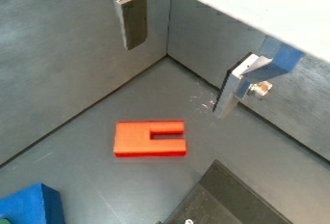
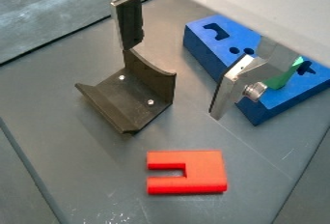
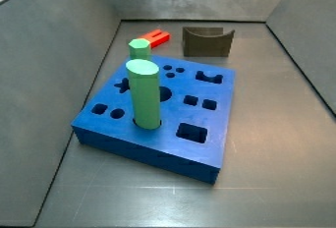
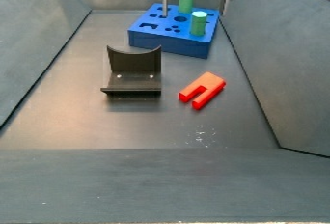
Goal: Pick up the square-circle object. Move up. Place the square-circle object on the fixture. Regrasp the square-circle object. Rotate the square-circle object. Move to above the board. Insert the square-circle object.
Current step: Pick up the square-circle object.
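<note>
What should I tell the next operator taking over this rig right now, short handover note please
Gripper: open, empty, hovering above the floor over the square-circle object; the fingers touch nothing.
Square-circle object: lying flat on the floor, beside the fixture, not on it.
Fixture: standing on the floor, notch empty, apart from the board.
Board: carries two green cylinders; the other holes look open.
Done: nothing yet, the pick has not happened.
Left: pick up, lift, place on fixture, regrasp, rotate, move above board, insert.

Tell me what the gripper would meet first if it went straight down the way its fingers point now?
Probably the red peg. The open gripper hangs above the red peg, with the fixture and the board off to one side. Depth is unclear.
</note>
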Robot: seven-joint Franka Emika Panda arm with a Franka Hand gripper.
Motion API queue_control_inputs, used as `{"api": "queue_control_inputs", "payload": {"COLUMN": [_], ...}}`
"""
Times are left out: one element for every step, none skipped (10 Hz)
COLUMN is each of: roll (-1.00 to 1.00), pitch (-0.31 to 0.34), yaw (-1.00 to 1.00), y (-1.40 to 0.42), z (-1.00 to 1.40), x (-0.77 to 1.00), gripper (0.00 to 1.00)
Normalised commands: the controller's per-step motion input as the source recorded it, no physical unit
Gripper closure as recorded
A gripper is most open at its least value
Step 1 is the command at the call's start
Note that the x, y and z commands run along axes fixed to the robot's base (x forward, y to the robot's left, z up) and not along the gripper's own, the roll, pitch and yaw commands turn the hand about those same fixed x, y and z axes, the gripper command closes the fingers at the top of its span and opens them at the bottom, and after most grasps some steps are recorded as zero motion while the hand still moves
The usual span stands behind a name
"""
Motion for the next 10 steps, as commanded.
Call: {"api": "queue_control_inputs", "payload": {"roll": [-0.06,-0.05,0.00,0.00,-0.06,0.00,0.08,0.04,0.04,0.05], "pitch": [-0.259,-0.026,0.000,-0.010,-0.044,0.000,0.000,0.000,0.000,0.070], "yaw": [0.04,-0.03,-0.56,-0.85,-0.61,0.00,0.00,0.00,0.00,-0.23], "y": [0.00,0.03,-0.04,-0.08,-0.03,0.00,-0.20,-0.23,-0.09,0.00], "z": [-0.20,0.00,-0.31,-0.49,-0.17,0.00,-0.44,-0.62,-0.45,-0.37], "x": [-0.13,0.00,-0.17,-0.17,-0.31,-0.03,-0.14,-0.31,-0.14,0.01], "gripper": [0.00,0.00,0.00,0.00,0.00,0.00,0.00,0.00,0.00,0.00]}}
